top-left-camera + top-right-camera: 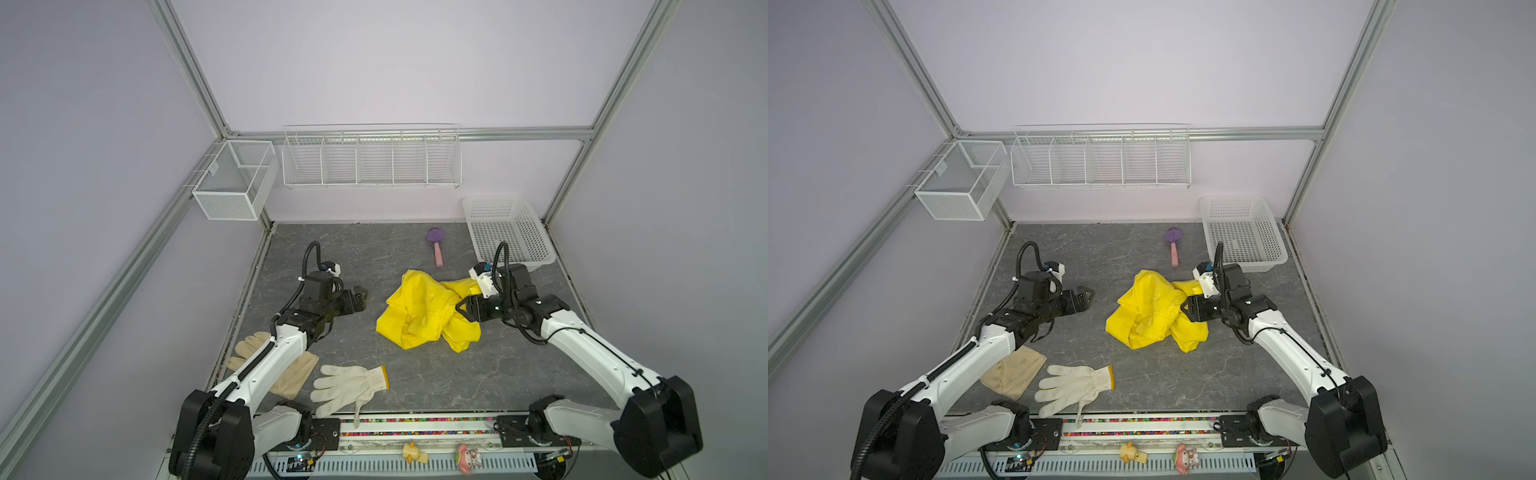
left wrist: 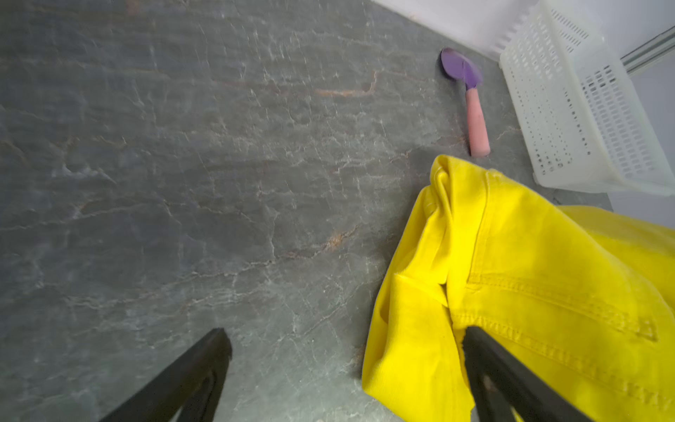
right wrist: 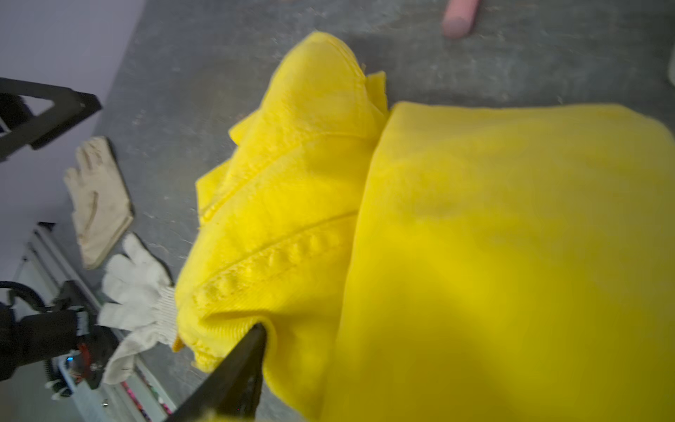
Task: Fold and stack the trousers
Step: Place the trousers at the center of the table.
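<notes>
1. The bright yellow trousers (image 1: 419,311) (image 1: 1150,311) lay in a crumpled heap on the grey worktop (image 1: 415,382), between the robot's two hands, as seen in both top views.
2. The left hand (image 1: 360,300) (image 1: 1086,297) hung over the worktop with its fingers spread wide and nothing between them. It pointed toward the heap, and a strip of bare worktop separated its tips from the nearest fold.
3. From the left wrist, the trousers (image 2: 529,292) showed a stitched seam and lay ahead of the left hand (image 2: 347,334), off to one side of its open fingers.
4. The right hand (image 1: 463,309) (image 1: 1185,309) was up against the opposite side of the heap, its tips in among the folds.
5. The right wrist view showed one of its black fingers (image 3: 241,361) touching a ribbed hem of the trousers (image 3: 438,237), while cloth hid the other finger. This hand was partly spread, not pinching the cloth.
6. A scoop (image 1: 435,245) with a purple bowl and pink handle lay beyond the heap, farther out than either hand.
7. A white slotted basket (image 1: 536,237) stood at the far corner, just behind the right hand's wrist.
8. Behind the left hand, a cream leather-like glove (image 1: 291,374) lay partly under that arm, with an off-white knitted glove (image 1: 349,386) with a yellow cuff just beside it.
</notes>
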